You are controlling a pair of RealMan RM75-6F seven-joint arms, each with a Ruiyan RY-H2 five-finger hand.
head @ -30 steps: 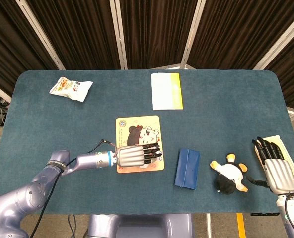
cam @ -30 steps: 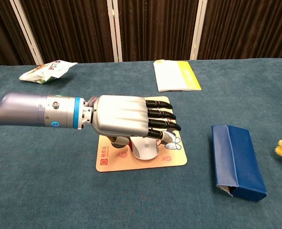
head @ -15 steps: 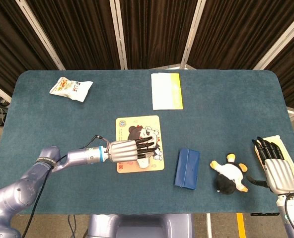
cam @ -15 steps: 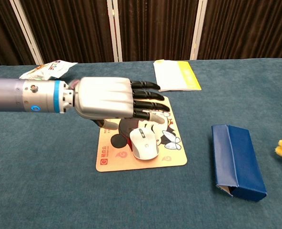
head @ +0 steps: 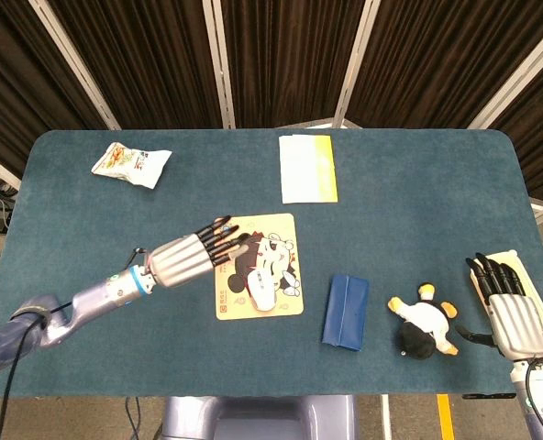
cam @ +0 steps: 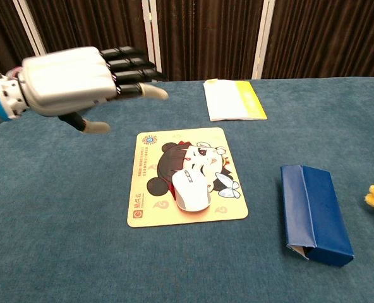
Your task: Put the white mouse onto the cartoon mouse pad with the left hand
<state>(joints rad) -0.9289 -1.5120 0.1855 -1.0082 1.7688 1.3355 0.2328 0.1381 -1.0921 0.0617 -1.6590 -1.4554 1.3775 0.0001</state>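
Note:
The white mouse (head: 260,294) (cam: 190,189) lies on the cartoon mouse pad (head: 226,302) (cam: 151,208), toward the pad's near edge. My left hand (head: 190,255) (cam: 79,79) hovers above and to the left of the pad, fingers stretched out and apart, holding nothing and clear of the mouse. My right hand (head: 511,308) hovers at the table's near right edge, above a pale yellow object, fingers straight; it holds nothing.
A blue box (head: 346,311) (cam: 314,213) lies right of the pad. A plush toy (head: 424,327) sits further right. A white and yellow booklet (head: 307,168) (cam: 233,99) lies at the back, a snack bag (head: 131,163) (cam: 63,93) at the back left.
My left hand has let go of the mouse, lifted off the pad and drawn back to the left. The mouse stays on the pad. The right hand has not moved.

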